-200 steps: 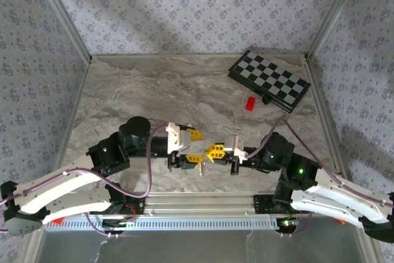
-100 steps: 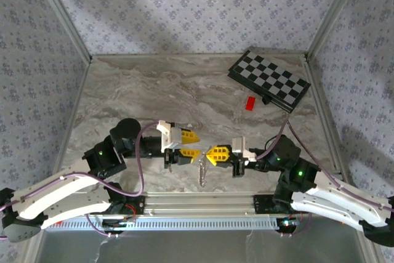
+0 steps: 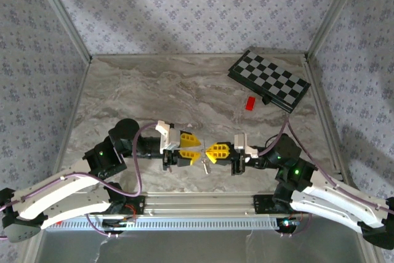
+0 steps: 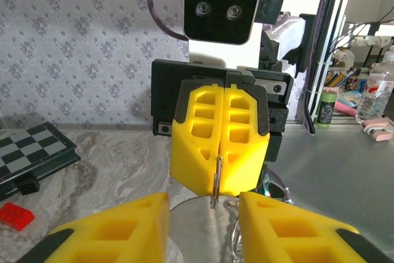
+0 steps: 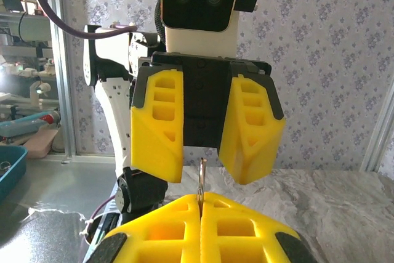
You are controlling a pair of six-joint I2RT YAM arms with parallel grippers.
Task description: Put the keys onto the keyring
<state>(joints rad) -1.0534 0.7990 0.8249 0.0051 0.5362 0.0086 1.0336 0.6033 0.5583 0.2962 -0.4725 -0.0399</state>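
Your right gripper (image 3: 212, 152) is clamped on the keyring (image 4: 215, 184), keys (image 3: 202, 165) dangling beneath it near the front of the table (image 3: 154, 97). Your left gripper (image 3: 196, 149) faces it just beside, jaws apart.

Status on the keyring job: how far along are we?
Done: right gripper is shut on the keyring, presenting it edge-on. In hand: left gripper faces it, fingers apart on either side of the ring, not gripping. Left: the threading itself. Metal bits, possibly keys, hang below the ring, but I can't tell whether any is already on it.
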